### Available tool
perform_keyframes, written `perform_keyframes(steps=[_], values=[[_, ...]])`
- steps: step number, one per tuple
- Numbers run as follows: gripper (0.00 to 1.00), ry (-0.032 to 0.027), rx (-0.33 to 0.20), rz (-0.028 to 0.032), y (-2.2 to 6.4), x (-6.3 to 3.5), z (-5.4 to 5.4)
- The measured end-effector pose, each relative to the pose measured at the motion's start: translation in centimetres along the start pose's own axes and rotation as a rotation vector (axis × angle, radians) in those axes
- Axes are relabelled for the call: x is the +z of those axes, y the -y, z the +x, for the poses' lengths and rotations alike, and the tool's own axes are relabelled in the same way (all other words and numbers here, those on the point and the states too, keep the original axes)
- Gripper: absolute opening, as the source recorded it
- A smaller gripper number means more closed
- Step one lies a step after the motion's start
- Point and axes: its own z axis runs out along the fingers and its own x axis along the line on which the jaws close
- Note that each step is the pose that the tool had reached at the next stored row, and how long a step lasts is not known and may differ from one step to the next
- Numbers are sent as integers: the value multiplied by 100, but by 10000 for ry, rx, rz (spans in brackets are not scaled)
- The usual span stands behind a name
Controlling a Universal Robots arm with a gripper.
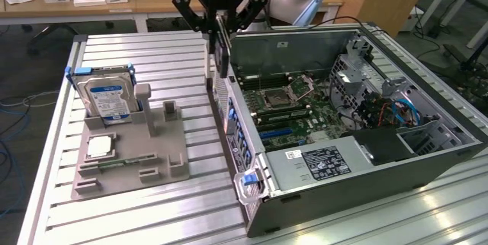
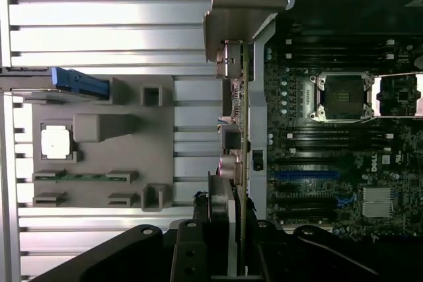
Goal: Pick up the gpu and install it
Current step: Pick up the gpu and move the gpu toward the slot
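The gripper is closed part of the way on the graphics card and holds it by its upper edge, with one finger on each flat face. The card hangs upright below the fingers, its thin edge turned to the exterior camera. In the exterior view this is at about 12 o'clock of the scene, and the lower end of the card comes down to the rim of the computer case. I cannot tell whether the card touches the rim.

In the wrist view the gripper shows the card edge-on, with its metal bracket at the far end. The card is just outside the case wall, not yet above the motherboard.

The case lies open on the table. At 9 o'clock from the case, well apart from the gripper, a gray tray is standing. A hard drive stands upright at the 12 o'clock end of the tray, and a small square chip lies flat just at 6 o'clock from it.
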Motion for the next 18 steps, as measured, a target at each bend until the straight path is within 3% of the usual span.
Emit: perform_keyframes(steps=[18], values=[[28,-1,0,0,-11,-1,-390]])
